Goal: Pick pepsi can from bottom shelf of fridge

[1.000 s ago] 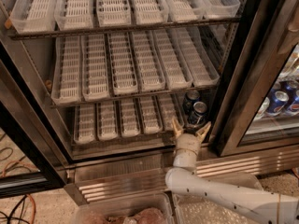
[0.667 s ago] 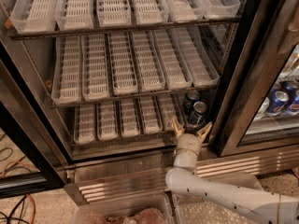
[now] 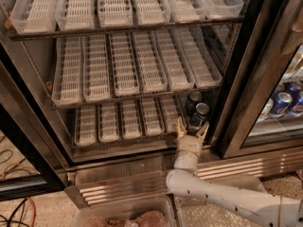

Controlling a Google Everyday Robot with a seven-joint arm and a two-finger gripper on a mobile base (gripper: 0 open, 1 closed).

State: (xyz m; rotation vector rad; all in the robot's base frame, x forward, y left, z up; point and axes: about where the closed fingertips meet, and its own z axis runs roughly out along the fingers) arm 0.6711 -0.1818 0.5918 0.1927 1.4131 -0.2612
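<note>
Fridge (image 3: 118, 183) stands open, steel inside, three racks of white slotted trays in view. Bottom shelf (image 3: 124, 142) is the darkest and carries a row of short trays (image 3: 110, 122).

Two dark blue cans with silver tops stand at the right end of that shelf, past the last tray. The pepsi can (image 3: 201, 112) is the nearer one. The second can (image 3: 194, 100) sits just behind it and slightly left, and the two are close or touching — cannot tell which.

Hand (image 3: 191, 129) is at the shelf's front edge, directly in front of the nearer can, pointing into the fridge. Its two fingers (image 3: 180, 127) are spread apart and grasp nothing, with the can's lower part showing between the tips. Whether a tip touches the can is unclear.

White arm (image 3: 222, 197) comes in from the lower right, bending upward over the ribbed base.

Behind the glass door (image 3: 265, 86) at right — brighter blue cans (image 3: 282, 103).
</note>
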